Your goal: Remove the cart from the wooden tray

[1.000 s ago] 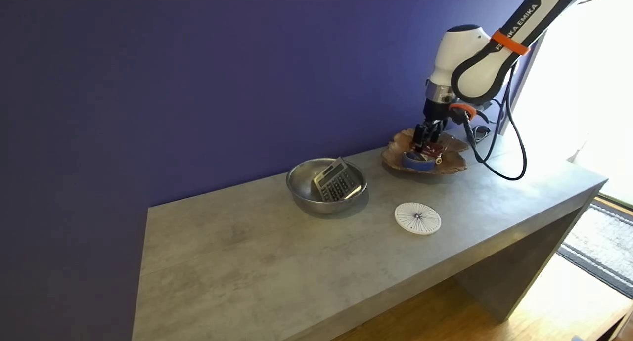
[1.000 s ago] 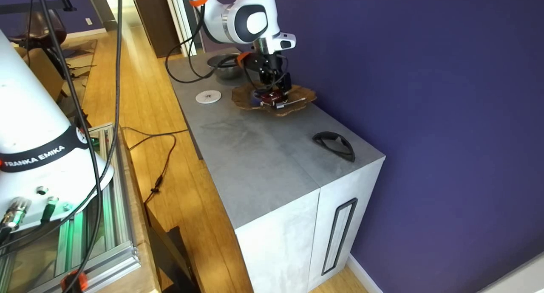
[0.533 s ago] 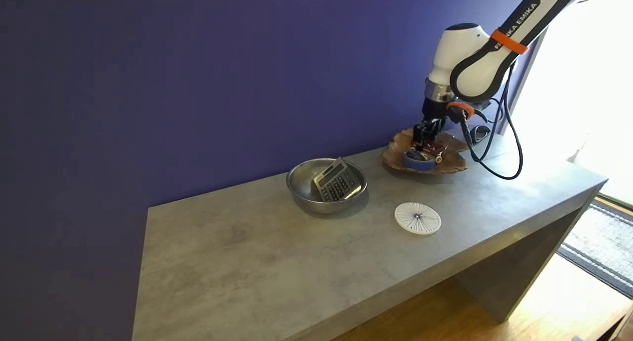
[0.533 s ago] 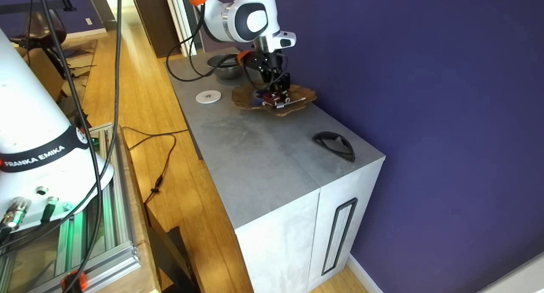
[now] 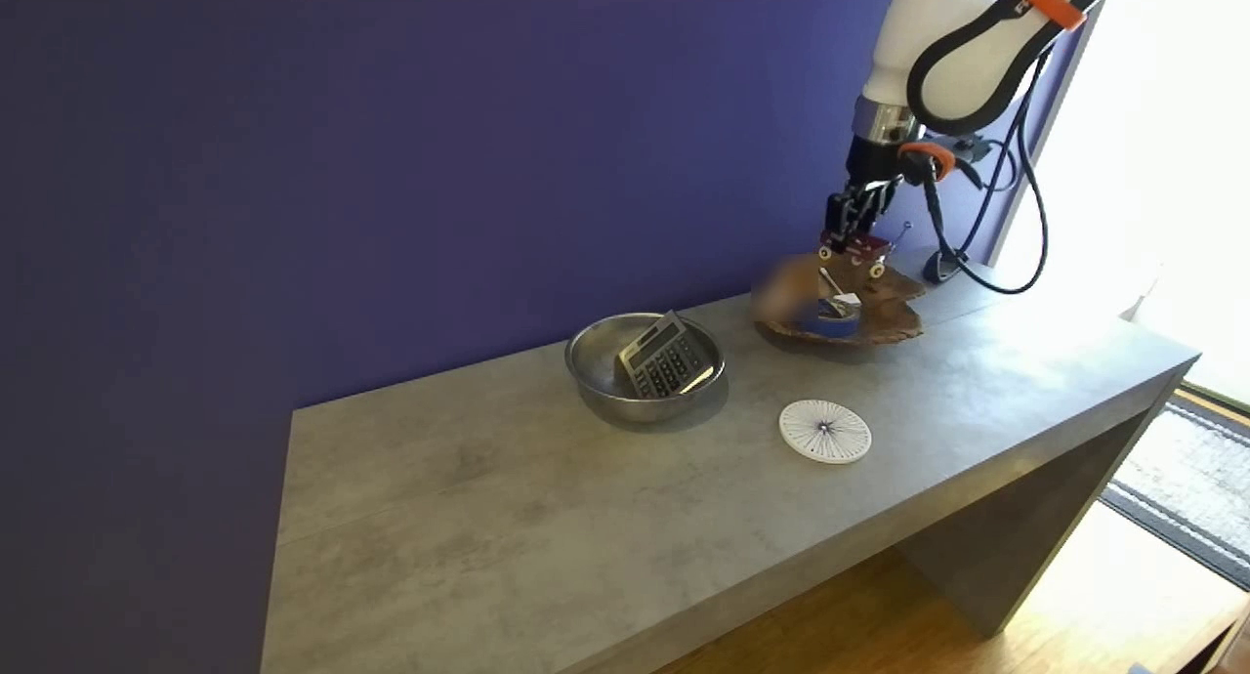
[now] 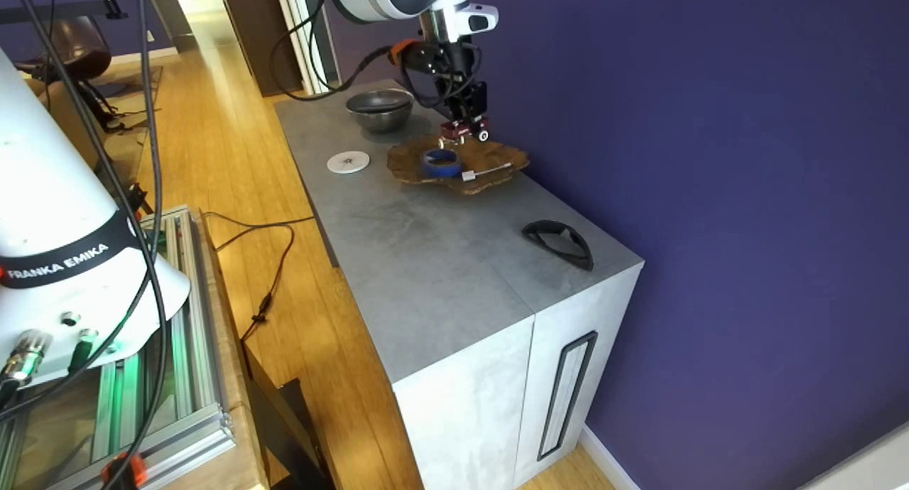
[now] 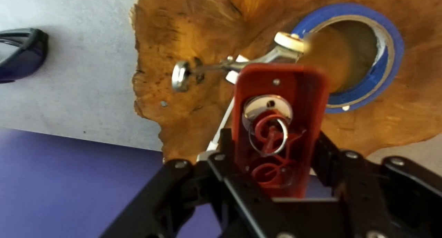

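Note:
The cart [image 7: 310, 103] is a small red toy wagon with pale wheels and a silver handle. My gripper [image 7: 275, 143] is shut on its two sides in the wrist view, and a metal ring and shiny round piece show inside it. In both exterior views the cart [image 5: 867, 247] hangs, roughly level, above the wooden tray [image 5: 891, 315] without touching it. This tray [image 6: 406, 165] is a brown, wavy-edged wooden dish holding a roll of blue tape [image 6: 442, 172] and a white cable [image 6: 491, 170]. Part of the tray's left side is blurred in an exterior view.
A metal bowl [image 5: 640, 408] with a calculator [image 5: 667, 358] leaning in it stands along the counter. Near the front edge lies a white disc [image 5: 825, 432]. Dark glasses [image 6: 561, 243] rest at the counter's end. A purple wall [image 6: 710, 156] rises close behind the tray.
The gripper has closed on the cart and risen, lifting it out of the wooden tray. The blue tape and white cable beneath are now uncovered.

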